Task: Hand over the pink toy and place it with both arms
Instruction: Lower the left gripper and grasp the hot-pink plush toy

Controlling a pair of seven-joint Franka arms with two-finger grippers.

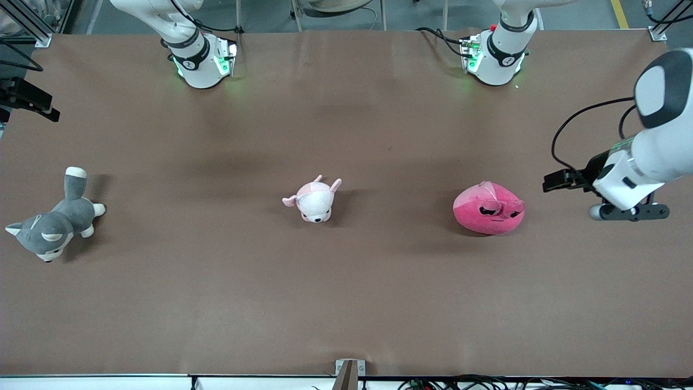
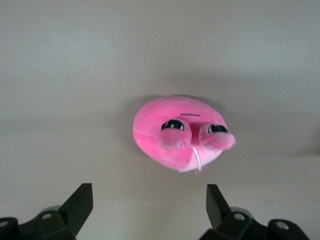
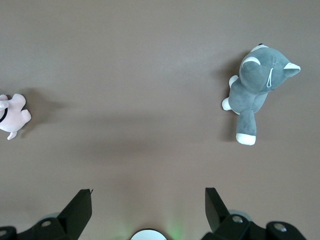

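Observation:
The pink toy [image 1: 489,210] is a hot-pink blob plush with sleepy dark eyes, lying on the brown table toward the left arm's end. My left gripper [image 1: 628,212] hangs in the air beside it, closer to the table's end, apart from the toy. In the left wrist view the toy [image 2: 155,130] lies ahead of the left gripper [image 2: 150,192], whose fingers are wide open and empty. My right gripper [image 3: 148,196] is at the left edge of the front view. In its wrist view it is open and empty, high over the table by its own base.
A small pale pink-and-white plush [image 1: 314,201] lies mid-table and also shows in the right wrist view [image 3: 12,117]. A grey-and-white dog plush [image 1: 54,225] lies toward the right arm's end, seen too in the right wrist view [image 3: 255,85]. The arm bases [image 1: 200,59] stand along the table's robot side.

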